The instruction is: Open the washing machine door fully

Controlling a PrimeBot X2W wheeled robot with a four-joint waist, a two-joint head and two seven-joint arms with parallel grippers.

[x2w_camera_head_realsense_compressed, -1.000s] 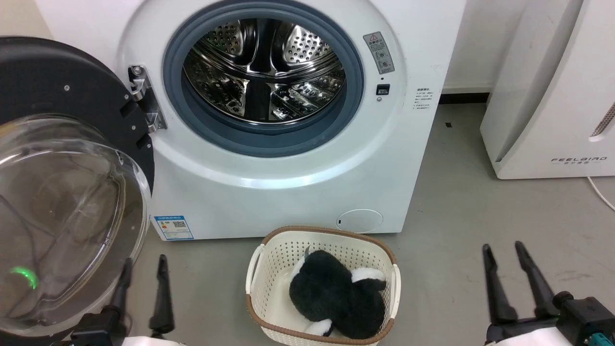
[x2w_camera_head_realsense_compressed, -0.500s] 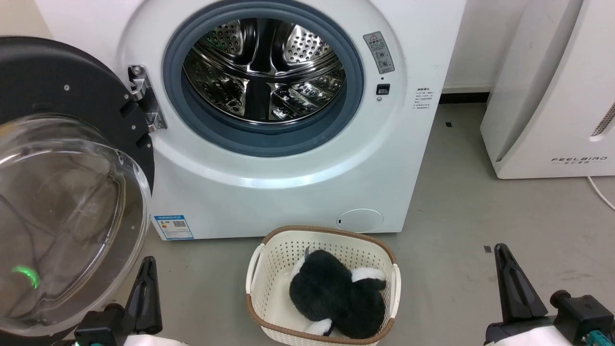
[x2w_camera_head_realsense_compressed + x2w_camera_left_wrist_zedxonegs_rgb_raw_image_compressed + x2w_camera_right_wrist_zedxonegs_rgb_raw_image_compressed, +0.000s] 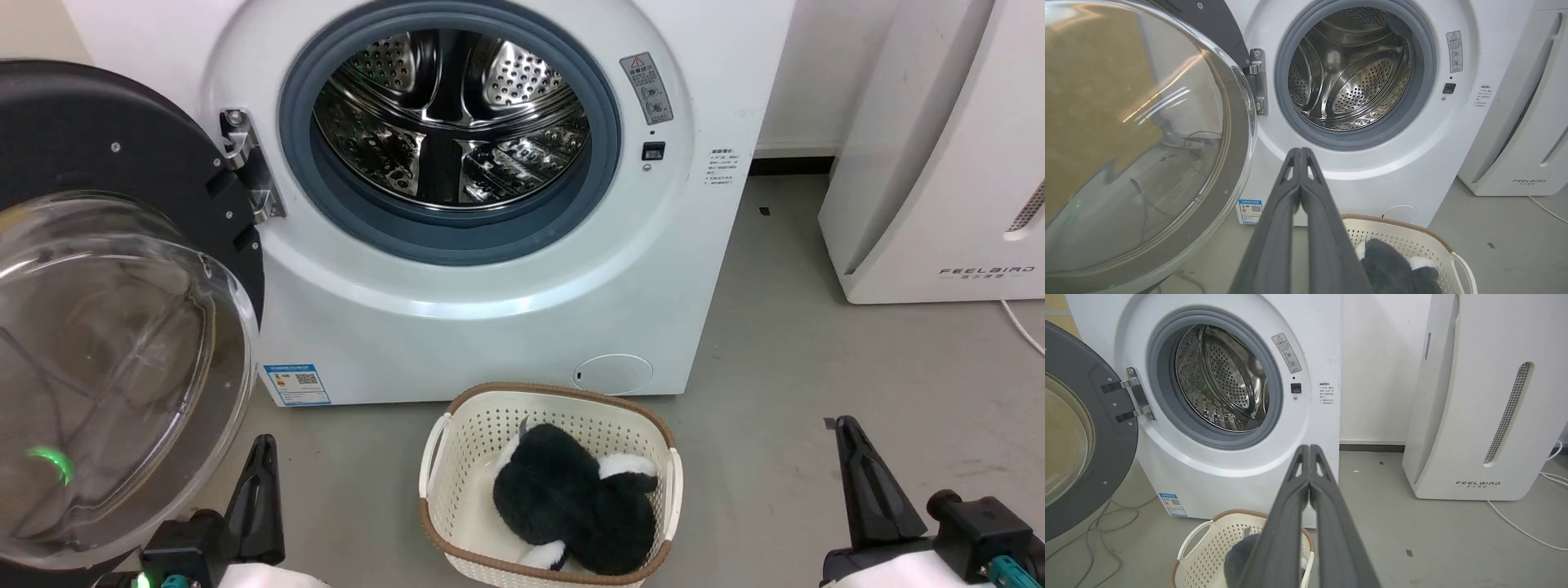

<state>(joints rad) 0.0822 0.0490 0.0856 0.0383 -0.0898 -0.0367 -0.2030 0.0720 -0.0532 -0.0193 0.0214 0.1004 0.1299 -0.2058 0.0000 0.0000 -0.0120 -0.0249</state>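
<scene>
The washing machine door (image 3: 73, 147) stands swung wide to the left on its steel hinge (image 3: 249, 175), its clear glass bowl (image 3: 114, 359) bulging toward me; it also fills the left of the left wrist view (image 3: 1135, 134) and shows in the right wrist view (image 3: 1081, 437). The steel drum hole (image 3: 449, 122) with grey gasket is uncovered. My left gripper (image 3: 263, 457) is shut with nothing in it, low beside the bowl's lower edge and apart from it; its closed fingertips (image 3: 1300, 153) point at the machine. My right gripper (image 3: 849, 437) is shut and empty at lower right, tips (image 3: 1309, 449) together.
A cream basket (image 3: 457, 465) holding a black-and-white plush toy (image 3: 571, 502) sits on the grey floor before the washing machine (image 3: 457, 327). A white air purifier (image 3: 939, 163) stands at right, with a white cable (image 3: 1515, 526) on the floor. Dark cables (image 3: 1098, 522) lie under the door.
Both grippers went from open to shut. The left gripper shifted slightly right, away from the bowl. The door has not moved.
</scene>
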